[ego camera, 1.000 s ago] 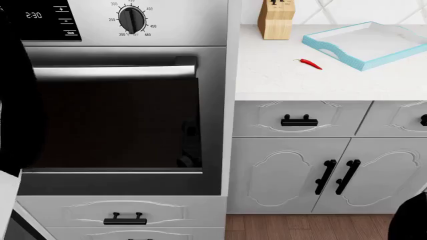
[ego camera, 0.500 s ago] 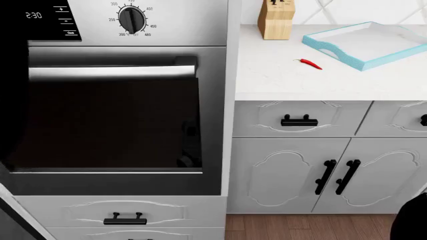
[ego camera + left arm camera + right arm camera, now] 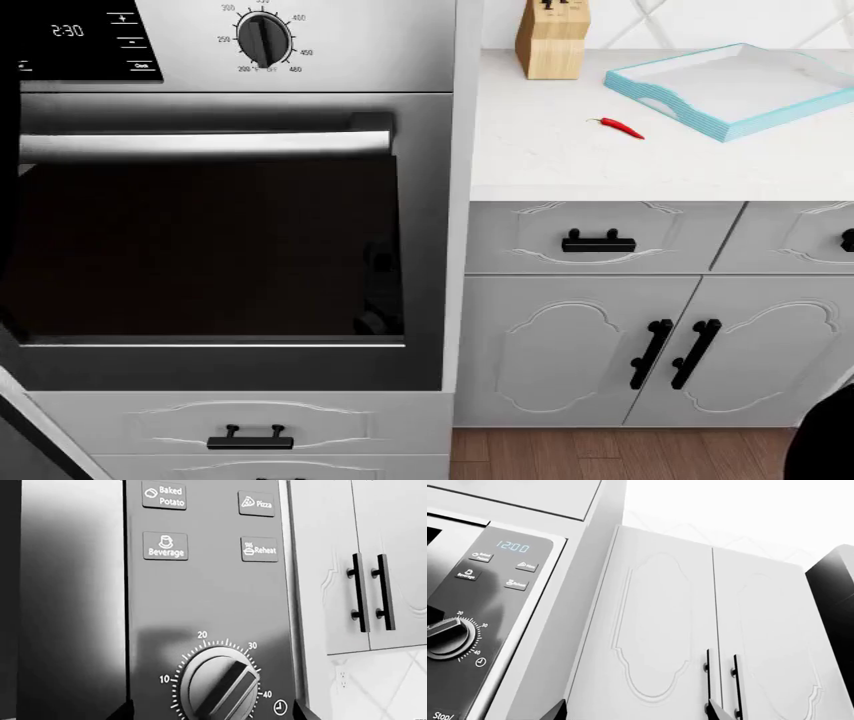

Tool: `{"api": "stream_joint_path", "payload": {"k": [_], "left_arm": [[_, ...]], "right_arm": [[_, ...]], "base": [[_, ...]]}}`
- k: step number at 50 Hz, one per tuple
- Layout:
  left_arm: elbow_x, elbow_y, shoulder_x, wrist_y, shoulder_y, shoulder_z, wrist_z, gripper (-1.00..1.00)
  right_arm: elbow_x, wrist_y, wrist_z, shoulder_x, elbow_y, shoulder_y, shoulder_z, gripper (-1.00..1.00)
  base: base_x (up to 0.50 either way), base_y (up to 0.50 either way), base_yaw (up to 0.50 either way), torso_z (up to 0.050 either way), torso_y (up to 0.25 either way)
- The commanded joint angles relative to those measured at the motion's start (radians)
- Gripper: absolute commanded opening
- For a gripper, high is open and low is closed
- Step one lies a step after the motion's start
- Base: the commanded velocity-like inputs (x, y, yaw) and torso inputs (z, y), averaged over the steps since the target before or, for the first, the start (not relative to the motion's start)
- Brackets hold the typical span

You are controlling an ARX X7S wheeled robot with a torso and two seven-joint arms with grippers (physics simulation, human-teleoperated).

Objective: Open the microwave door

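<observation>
Grey control panel [image 3: 207,595] of the microwave fills the left wrist view, timer dial [image 3: 220,687] close ahead; door surface [image 3: 73,605] lies just beside the panel. Step judged: approach, door not yet contacted. Left gripper [image 3: 212,714] shows only two fingertip corners, spread wide, empty. Right gripper [image 3: 637,711] likewise wide, empty, facing the upper cabinets [image 3: 707,630]. Next: find the door's edge. Room is tight at the panel; cabinets stand near.

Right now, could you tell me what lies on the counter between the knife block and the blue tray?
Only bare white counter, per the head view; the red chili lies nearer, below the gap between knife block and tray.
</observation>
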Motion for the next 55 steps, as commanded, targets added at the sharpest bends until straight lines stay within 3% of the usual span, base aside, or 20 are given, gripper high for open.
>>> {"api": "stream_joint_path", "payload": {"k": [1,21,55], "left_arm": [[-0.025,0.074,-0.042,-0.027,0.038,-0.014,-0.039,1.00],[-0.202,0.590,-0.144,-0.273,0.231,-0.132,-0.231,1.00],[-0.460,0.989,-0.168,-0.498,0.313,-0.326,-0.476,1.00]], "right_arm": [[0.003,-0.005,0.000,0.002,0.004,0.000,-0.001,1.00],[0.009,-0.009,0.002,0.005,0.005,0.000,-0.002,1.00],[0.012,-0.021,0.011,0.009,0.008,-0.002,-0.006,1.00]], "base": [[0.00,0.00,0.00,0.000,0.000],[0.00,0.00,0.00,0.000,0.000],[0.00,0.00,0.00,0.000,0.000]]}}
